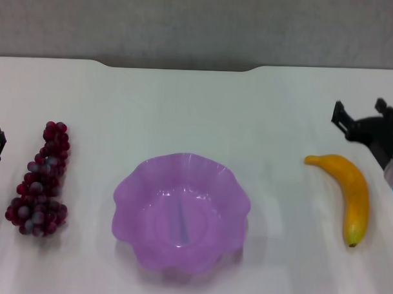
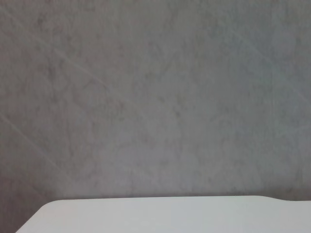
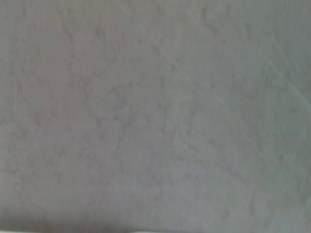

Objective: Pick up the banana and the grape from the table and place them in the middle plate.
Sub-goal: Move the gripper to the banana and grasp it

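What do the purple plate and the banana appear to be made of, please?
The middle plate looks like translucent purple plastic: light passes through its thin scalloped wall, which has a soft sheen. The banana has a smooth, even yellow-orange skin without blemishes, so it may be an imitation, though the head view cannot settle that.

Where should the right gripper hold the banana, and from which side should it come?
Probably the thick middle of the banana, coming from above with the fingers across its width. It lies flat on the table, alone, running near to far, its far end curving toward the plate. The right gripper is just beyond that far end, so the approach looks short.
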